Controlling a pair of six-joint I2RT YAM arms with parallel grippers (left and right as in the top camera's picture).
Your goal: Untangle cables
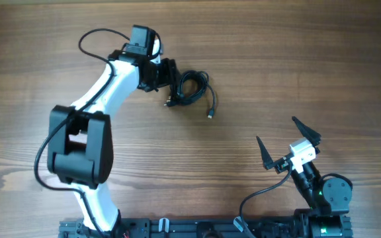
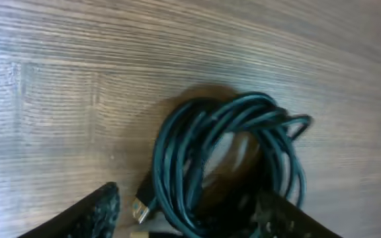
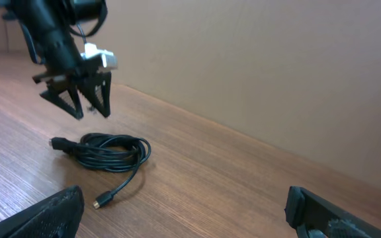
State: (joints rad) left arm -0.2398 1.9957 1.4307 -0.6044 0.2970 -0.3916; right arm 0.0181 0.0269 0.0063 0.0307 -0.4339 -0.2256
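The cables (image 1: 192, 86) lie as one coil of thin dark cord on the wooden table, with a loose tail that ends in a small plug (image 1: 210, 116). In the left wrist view the coil (image 2: 230, 152) fills the middle, and a metal-tipped plug (image 2: 141, 210) lies beside it. My left gripper (image 1: 170, 82) is at the coil's left side, jaws apart, with the near loops still below the fingers (image 2: 91, 215). In the right wrist view the left gripper (image 3: 90, 109) hangs just above the coil (image 3: 111, 149), not touching it. My right gripper (image 1: 276, 129) stands open and empty, far to the lower right.
The left arm's white links (image 1: 104, 92) stretch from the near-left base toward the coil. A plain wall (image 3: 276, 79) backs the table (image 1: 296, 59) on the far side. Bare wood lies between the tail plug (image 3: 98, 203) and the right gripper.
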